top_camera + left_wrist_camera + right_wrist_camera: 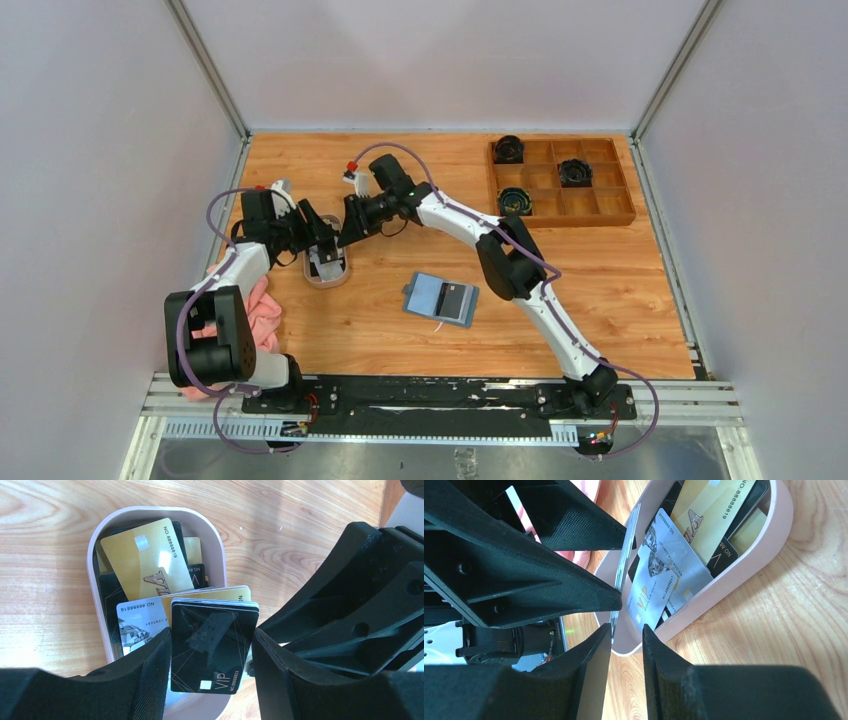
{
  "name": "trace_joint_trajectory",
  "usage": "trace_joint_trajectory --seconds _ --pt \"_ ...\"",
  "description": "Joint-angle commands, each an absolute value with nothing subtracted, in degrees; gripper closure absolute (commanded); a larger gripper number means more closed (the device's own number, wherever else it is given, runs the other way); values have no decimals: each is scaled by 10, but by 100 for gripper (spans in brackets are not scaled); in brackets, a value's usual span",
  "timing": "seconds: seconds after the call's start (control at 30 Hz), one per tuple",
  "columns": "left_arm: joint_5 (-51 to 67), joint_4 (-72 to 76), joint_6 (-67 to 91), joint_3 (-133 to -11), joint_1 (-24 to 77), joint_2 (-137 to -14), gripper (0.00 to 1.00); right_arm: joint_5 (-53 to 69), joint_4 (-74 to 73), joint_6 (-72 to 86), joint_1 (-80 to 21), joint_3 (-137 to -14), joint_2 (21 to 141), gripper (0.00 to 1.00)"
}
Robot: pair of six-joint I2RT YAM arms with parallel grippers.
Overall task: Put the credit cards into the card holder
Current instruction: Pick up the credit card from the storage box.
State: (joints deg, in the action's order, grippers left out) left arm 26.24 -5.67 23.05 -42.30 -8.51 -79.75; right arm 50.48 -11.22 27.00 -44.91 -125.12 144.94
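Tabletop seen from above, with two robot arms meeting over a small oval dish (pixel 150 510) at centre left of the wooden table (pixel 620 300); the left gripper (pixel 212 640) pinches a stack of credit cards (pixel 215 655) by two opposite edges, black card foremost, raised on edge over the dish, probably so a free edge sticks out for the other arm; the right gripper (pixel 626 632) straddles that stack's lower edge, jaws narrowly apart and not yet clamped, which reads as a handover being set up; more cards, a gold card (pixel 142 560) among them, lie loose in the dish; the card holder (pixel 441 298) lies open and flat at frame centre, well apart from both grippers, pockets up to receive cards; a wooden tray (pixel 565 219) sits upper right, a pink cloth (pixel 262 312) lower left.
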Motion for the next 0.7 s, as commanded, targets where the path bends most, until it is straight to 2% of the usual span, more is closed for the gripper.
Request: trace_joint_trajectory --seconds 0.0,0.07,0.37,0.5,0.67 --pt "276 -46 235 -413 -91 -795 72 505 -118 279 -463 -1273 1463 67" --pt "277 -45 236 -413 -91 -794 72 505 -119 281 -464 -1273 1464 69" --pt "271 -46 238 -410 -92 -791 71 499 -119 294 -465 -1278 1474 100" --pt "267 -48 239 -409 -93 -791 66 490 -118 303 -465 -1283 1476 100" --pt "259 -56 240 -409 -96 -786 51 479 -119 304 -464 -1290 1473 100"
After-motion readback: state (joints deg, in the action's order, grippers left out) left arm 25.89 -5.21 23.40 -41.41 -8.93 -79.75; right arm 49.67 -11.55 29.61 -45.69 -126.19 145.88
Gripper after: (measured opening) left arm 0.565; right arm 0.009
